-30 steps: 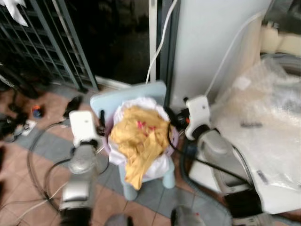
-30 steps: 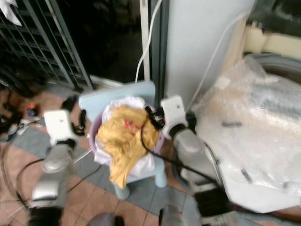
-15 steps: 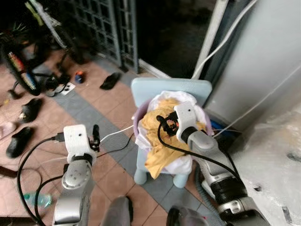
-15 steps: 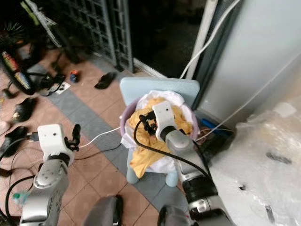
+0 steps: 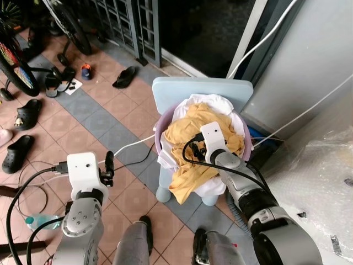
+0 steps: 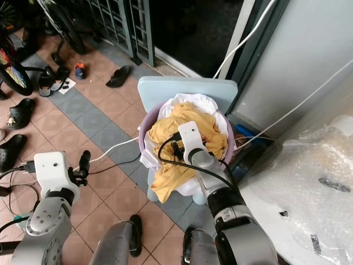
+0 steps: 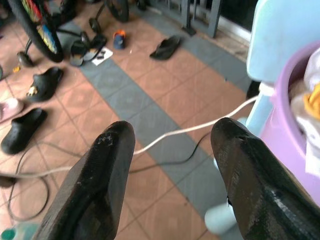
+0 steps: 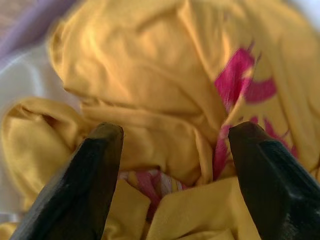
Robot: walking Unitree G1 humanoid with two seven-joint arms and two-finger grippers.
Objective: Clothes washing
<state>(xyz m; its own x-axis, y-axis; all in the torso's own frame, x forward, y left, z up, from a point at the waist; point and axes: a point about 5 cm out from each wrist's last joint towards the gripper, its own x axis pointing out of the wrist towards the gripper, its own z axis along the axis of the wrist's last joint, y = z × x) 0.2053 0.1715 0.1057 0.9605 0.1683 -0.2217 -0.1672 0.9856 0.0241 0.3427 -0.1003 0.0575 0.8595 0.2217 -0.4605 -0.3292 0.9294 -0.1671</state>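
Lowered since a moment ago: right gripper (image 8: 170,165), fingers spread wide, onto yellow shirt (image 5: 193,132) heaped in purple basin (image 5: 161,128) on blue chair (image 5: 190,91). Poised to grab. Left gripper (image 7: 172,150) open wide, beside chair.

A floor (image 5: 105,118) of terracotta tiles crossed by grey tile bands is seen, lit by daylight. A pale blue chair (image 5: 182,94) is stood near the middle of it. Behind the chair a dark doorway (image 5: 204,27) is framed, and a metal grille gate (image 5: 121,22) is set to the left of the doorway. A white panel (image 5: 314,61) rises right of the chair, with bubble wrap (image 5: 325,182) spread below it. Sandals (image 5: 124,77) and dark clogs (image 5: 25,113) are scattered well left of the chair, beside a bicycle wheel (image 5: 14,61). A white cable (image 5: 129,146) is trailed across the tiles.
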